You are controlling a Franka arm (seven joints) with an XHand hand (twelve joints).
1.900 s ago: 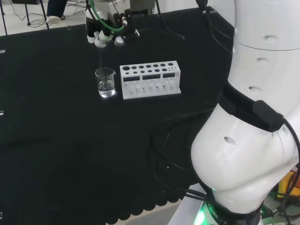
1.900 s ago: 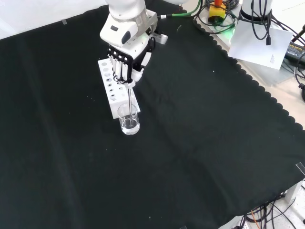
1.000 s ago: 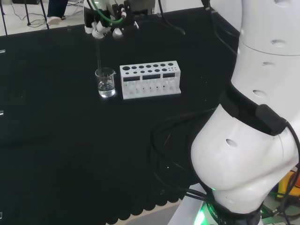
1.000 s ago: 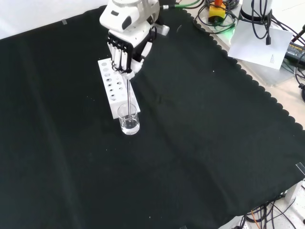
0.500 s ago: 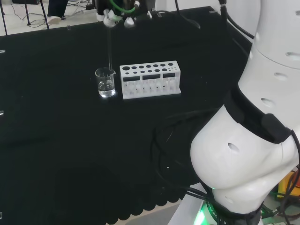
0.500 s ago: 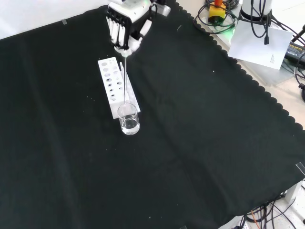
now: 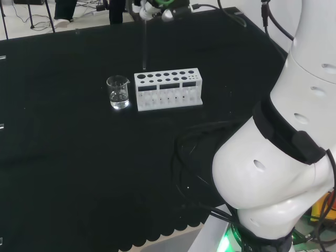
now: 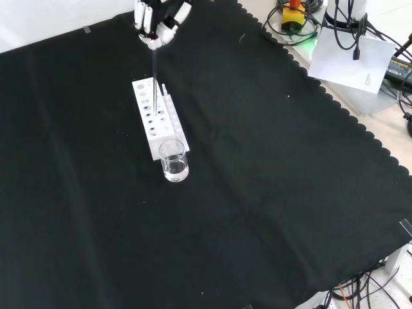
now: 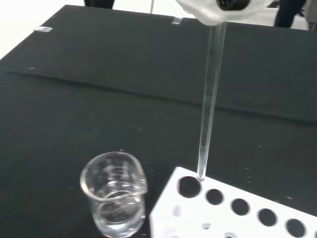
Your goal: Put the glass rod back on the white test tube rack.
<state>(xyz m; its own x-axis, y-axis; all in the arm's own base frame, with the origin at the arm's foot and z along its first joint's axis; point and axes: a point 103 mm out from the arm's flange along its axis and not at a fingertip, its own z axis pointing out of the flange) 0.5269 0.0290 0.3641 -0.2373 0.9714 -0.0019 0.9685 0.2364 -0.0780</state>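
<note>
The hand is high over the bench, its fingers pinched on the top of the clear glass rod, which hangs upright. In the head view the hand is at the top edge and the rod reaches down to the white test tube rack. The wrist view shows the rod with its tip just over the rim of the rack's end hole, the one nearest the glass beaker. That beaker holds a little clear liquid and stands a little way off the rack's near end.
The arm's white links take up the head view's right. Beyond the cloth's scalloped edge in the front view lie cables, an orange device and a sheet of paper.
The hand has risen and drawn the rod out of the beaker, then carried it sideways until its tip is over the rack's end hole. Beaker and rack have stayed put.
</note>
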